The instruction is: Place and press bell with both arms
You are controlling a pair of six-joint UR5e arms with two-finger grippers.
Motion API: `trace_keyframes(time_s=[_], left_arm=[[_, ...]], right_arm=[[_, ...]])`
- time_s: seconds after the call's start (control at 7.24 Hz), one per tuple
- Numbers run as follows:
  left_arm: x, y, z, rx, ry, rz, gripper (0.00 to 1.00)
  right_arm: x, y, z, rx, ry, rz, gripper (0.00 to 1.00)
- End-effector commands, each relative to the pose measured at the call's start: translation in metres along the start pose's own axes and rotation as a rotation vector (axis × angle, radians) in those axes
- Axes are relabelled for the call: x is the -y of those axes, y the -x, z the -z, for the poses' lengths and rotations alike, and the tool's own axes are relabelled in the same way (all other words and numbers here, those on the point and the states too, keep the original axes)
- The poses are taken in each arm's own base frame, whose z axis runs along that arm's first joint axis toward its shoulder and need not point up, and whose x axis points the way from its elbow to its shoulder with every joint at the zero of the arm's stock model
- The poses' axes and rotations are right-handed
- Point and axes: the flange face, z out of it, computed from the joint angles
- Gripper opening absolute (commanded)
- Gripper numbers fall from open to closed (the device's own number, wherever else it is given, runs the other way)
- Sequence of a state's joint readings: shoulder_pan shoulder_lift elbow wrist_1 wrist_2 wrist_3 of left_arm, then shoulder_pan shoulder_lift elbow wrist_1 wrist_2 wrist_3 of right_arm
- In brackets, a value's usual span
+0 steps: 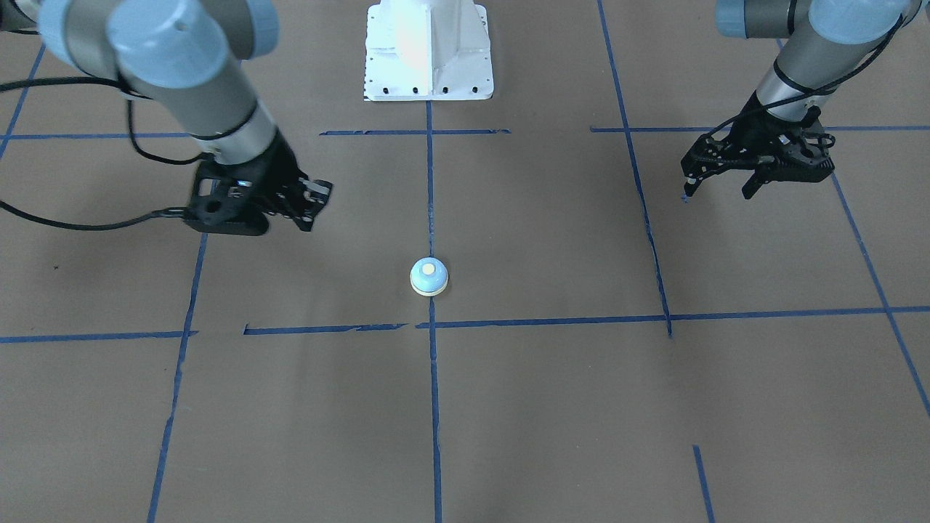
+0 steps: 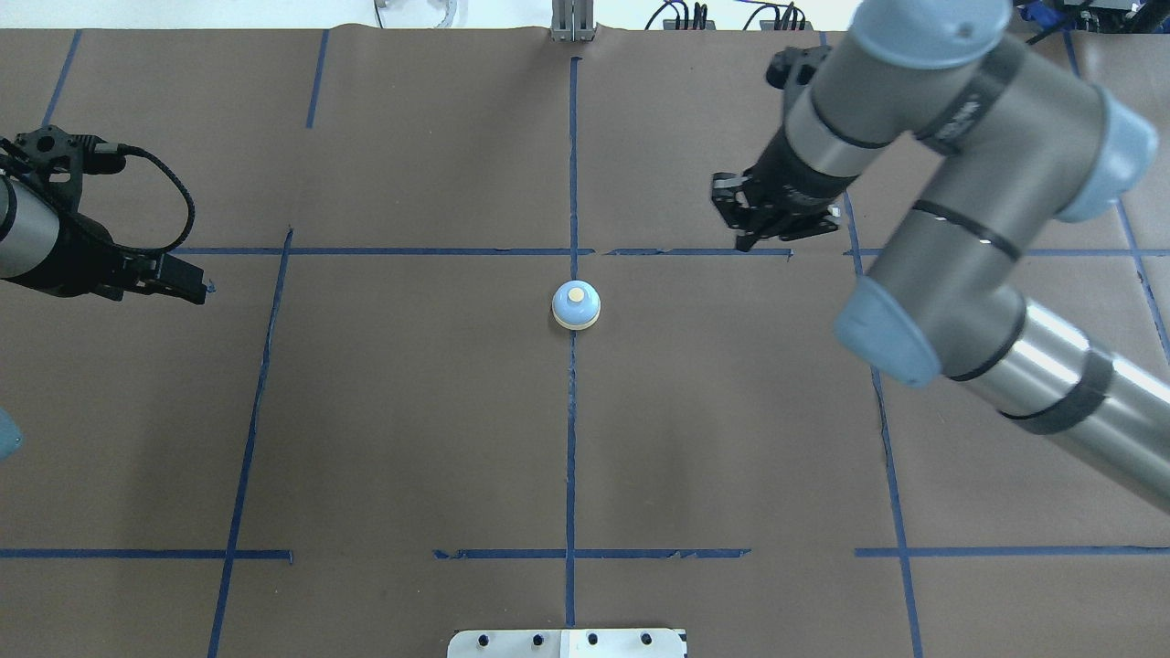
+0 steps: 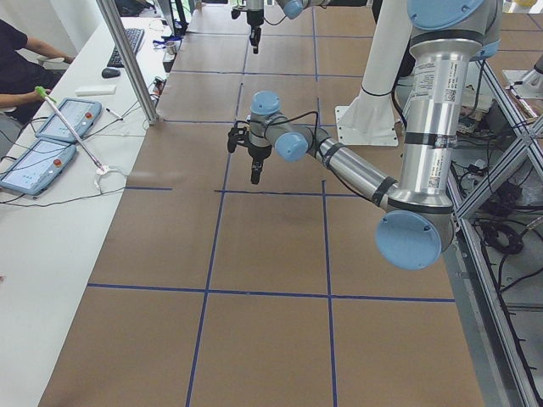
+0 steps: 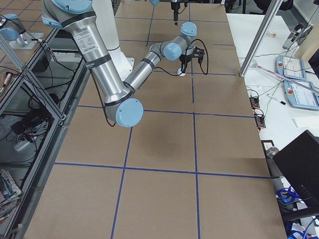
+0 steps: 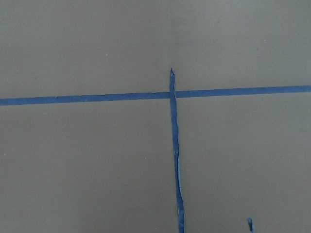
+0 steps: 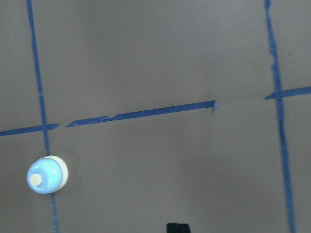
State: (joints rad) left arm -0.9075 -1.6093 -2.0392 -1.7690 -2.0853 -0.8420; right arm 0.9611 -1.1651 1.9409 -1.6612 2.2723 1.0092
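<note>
The bell (image 1: 429, 277) stands upright on the brown table near where two blue tape lines cross, with nothing touching it. It also shows in the overhead view (image 2: 576, 304) and low left in the right wrist view (image 6: 47, 174). My right gripper (image 1: 314, 211) hangs above the table, off to one side of the bell and a little beyond it (image 2: 739, 219). Its jaws look shut and hold nothing. My left gripper (image 1: 718, 190) is far off on the other side (image 2: 187, 285), open and empty. The left wrist view shows only tape.
The white pedestal base (image 1: 429, 51) stands at the robot's edge of the table, on the centre line. Blue tape lines (image 2: 571, 457) divide the brown surface into squares. Operators' desks with tablets (image 3: 51, 136) line the far side.
</note>
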Motion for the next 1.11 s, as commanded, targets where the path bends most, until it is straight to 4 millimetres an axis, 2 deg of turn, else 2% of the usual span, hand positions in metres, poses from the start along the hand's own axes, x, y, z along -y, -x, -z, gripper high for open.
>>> trace_keyframes(time_s=[0.0, 0.14, 0.28, 0.41, 0.55, 0.69, 0.83, 0.97], left_arm=[[-0.027, 0.039, 0.021, 0.021, 0.014, -0.085, 1.00], [-0.026, 0.088, 0.041, -0.006, 0.034, -0.146, 1.00], [-0.029, 0.148, 0.061, -0.045, 0.045, -0.174, 1.00], [-0.023, 0.208, 0.072, -0.085, 0.034, -0.190, 1.00], [-0.021, 0.276, 0.067, -0.067, 0.037, -0.223, 1.00], [-0.028, 0.360, 0.050, -0.043, 0.055, -0.268, 1.00], [-0.025, 0.390, 0.041, -0.041, 0.073, -0.240, 1.00], [-0.007, 0.378, 0.054, -0.044, 0.126, -0.154, 1.00]], right_arm=[[0.014, -0.165, 0.044, -0.032, -0.009, 0.121, 0.48], [0.014, -0.235, 0.055, -0.069, -0.015, 0.179, 0.60], [0.009, -0.303, 0.063, -0.100, -0.017, 0.187, 1.00], [0.006, -0.355, 0.073, -0.118, -0.018, 0.237, 1.00], [0.007, -0.398, 0.080, -0.129, -0.020, 0.256, 1.00], [0.011, -0.438, 0.083, -0.137, -0.015, 0.300, 1.00], [0.013, -0.466, 0.086, -0.138, -0.015, 0.291, 1.00], [0.005, -0.475, 0.089, -0.134, -0.020, 0.273, 1.00]])
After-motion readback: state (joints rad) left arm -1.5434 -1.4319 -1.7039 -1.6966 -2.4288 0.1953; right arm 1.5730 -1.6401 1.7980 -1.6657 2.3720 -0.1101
